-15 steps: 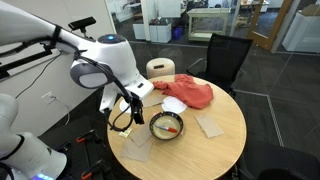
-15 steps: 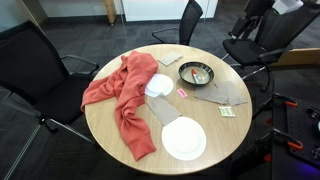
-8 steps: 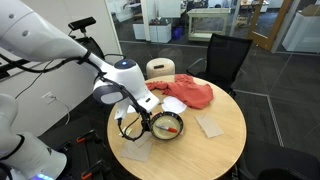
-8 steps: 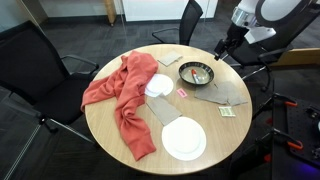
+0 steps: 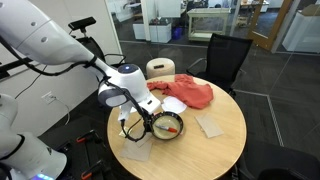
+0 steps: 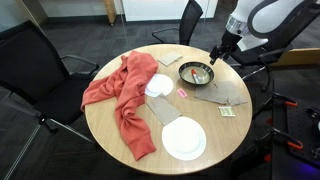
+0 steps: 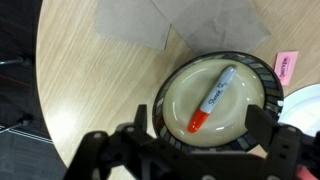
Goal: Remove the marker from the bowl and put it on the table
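From the wrist, starting at the far left: bare wooden table (image 7: 70, 80), its rim curving downward. Then a translucent sheet (image 7: 135, 25) lying flat near the top. At centre, a dark-rimmed bowl (image 7: 172, 92) with a pale inside, and in it the marker (image 7: 214, 97), laid at a slant with its red cap at the lower left and its dark end up to the right. Poised over that bowl, the gripper (image 7: 200, 128), spread wide and holding nothing, with one finger (image 7: 138, 135) by the left rim and its mate by the right. Further right, a pink note (image 7: 284, 66), then the edge of a white plate (image 7: 305, 105). In an exterior view, again from the left: a red cloth (image 6: 120, 95) draped across the table, a white dish (image 6: 158, 85) just beside it, the white plate (image 6: 183, 138) nearer the front edge, the bowl (image 6: 196, 73) at the far side, and the gripper (image 6: 220, 50) up above the bowl's right rim.
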`<state>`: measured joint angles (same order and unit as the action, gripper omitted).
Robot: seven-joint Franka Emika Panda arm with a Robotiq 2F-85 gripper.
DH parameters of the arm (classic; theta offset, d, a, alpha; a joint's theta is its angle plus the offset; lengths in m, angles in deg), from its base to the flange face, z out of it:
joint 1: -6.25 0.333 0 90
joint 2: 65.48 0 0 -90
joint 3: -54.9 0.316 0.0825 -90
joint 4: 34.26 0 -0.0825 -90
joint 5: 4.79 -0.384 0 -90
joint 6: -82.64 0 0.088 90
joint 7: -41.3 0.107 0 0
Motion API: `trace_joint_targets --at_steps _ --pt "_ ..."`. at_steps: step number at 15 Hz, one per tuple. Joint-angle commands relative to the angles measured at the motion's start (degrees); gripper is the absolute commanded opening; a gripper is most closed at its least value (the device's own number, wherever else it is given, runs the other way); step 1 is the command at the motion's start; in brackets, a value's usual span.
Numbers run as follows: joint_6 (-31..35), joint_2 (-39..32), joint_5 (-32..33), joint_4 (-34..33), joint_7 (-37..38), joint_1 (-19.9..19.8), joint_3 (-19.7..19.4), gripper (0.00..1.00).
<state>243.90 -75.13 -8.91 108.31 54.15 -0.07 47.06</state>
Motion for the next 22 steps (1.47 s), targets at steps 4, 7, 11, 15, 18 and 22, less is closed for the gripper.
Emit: trace_joint_targets --at_steps 4,7,11,15,18,22 --pt "-0.76 -5.17 -1.87 -5.88 4.92 0.73 -0.82 1.00" --pt "-2.17 -9.52 -2.35 -10.18 8.00 1.53 -0.79 1.00" --pt "-2.56 -15.93 -2.86 -15.39 11.38 3.97 -0.68 1.00" --pt "-2.70 -20.38 -2.35 -18.84 14.61 7.17 -2.15 1.00" --pt "-2.67 -22.94 -2.45 -20.69 16.76 8.72 -3.52 1.00" --pt "-3.25 -25.44 -3.09 -22.93 17.23 8.83 -4.12 1.00"
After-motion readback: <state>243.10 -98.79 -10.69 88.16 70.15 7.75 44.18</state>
